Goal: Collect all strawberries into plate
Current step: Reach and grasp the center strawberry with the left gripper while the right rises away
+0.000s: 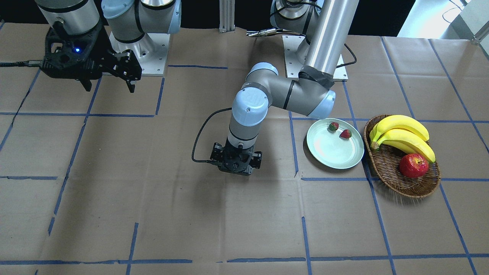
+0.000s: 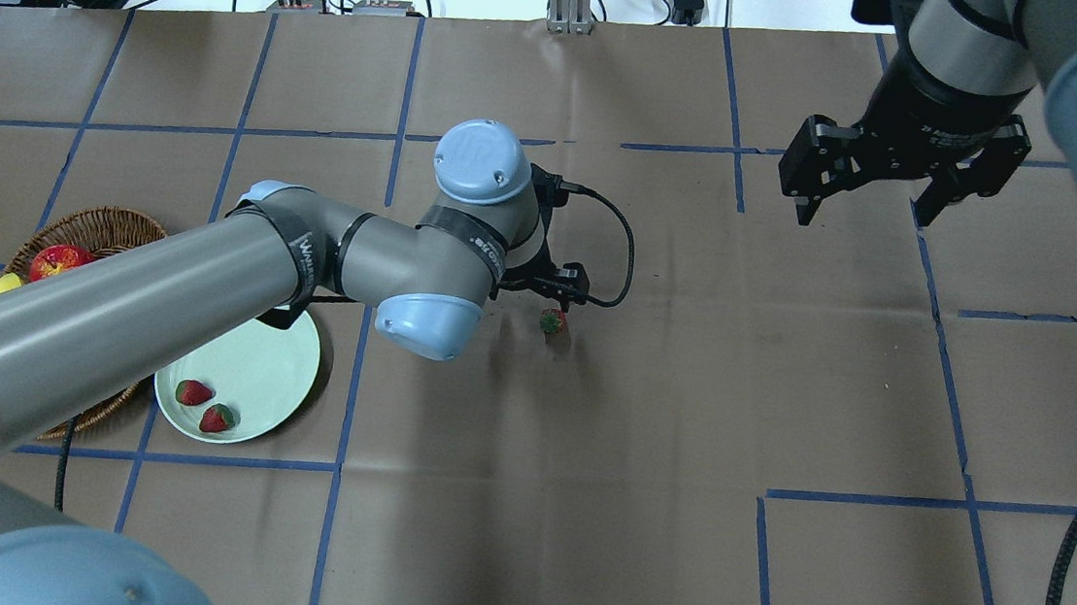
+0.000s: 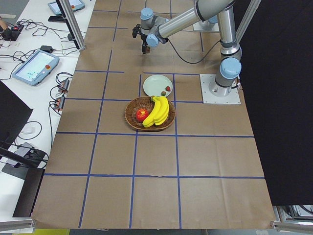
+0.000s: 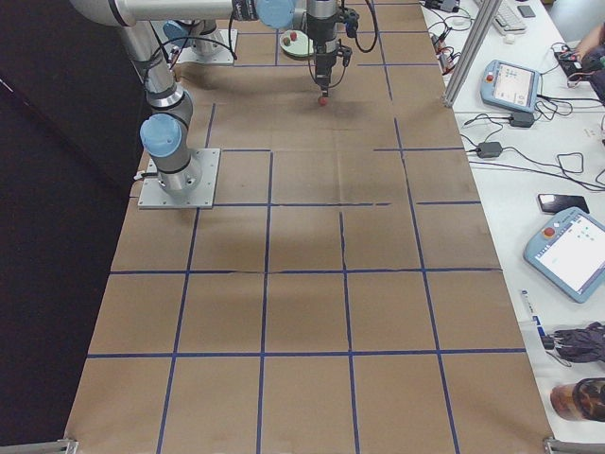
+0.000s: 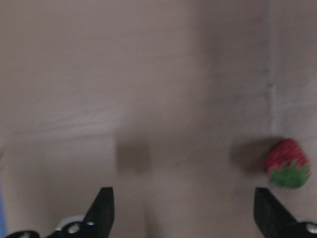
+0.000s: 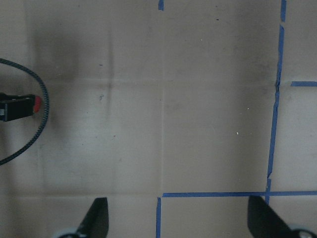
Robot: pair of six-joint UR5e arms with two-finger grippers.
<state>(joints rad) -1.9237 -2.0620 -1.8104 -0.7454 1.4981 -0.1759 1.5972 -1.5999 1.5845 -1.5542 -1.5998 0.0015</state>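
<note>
1. Brown paper, marked into squares with blue tape, covers the counter (image 1: 153, 214). Two grey robot arms stand at one long edge.
2. A round, shallow, pale mint-green glossy plate (image 1: 332, 154) sits toward the robot's left end of the counter.
3. Just beside the plate is a brown woven wicker basket (image 1: 397, 185). It holds a bunch of yellow bananas (image 1: 405, 133) and a shiny red apple (image 1: 413, 165).
4. Two tiny red strawberries (image 1: 333, 126) with green leafy caps lie close together on the plate, near its rim.
5. A third strawberry (image 2: 551, 321), equally tiny and red with a green cap, lies on the bare paper near the middle of the counter, well apart from the plate.
6. The left arm's fingers (image 5: 103, 208), black and pointing straight down, are low over the counter. They are spread wide and hold nothing. The third strawberry lies just beside one fingertip, outside the gap between them.
7. The right arm's fingers (image 2: 800, 174), also black, hang above the counter toward the robot's right. They are well apart from every object, spread wide and empty.
</note>
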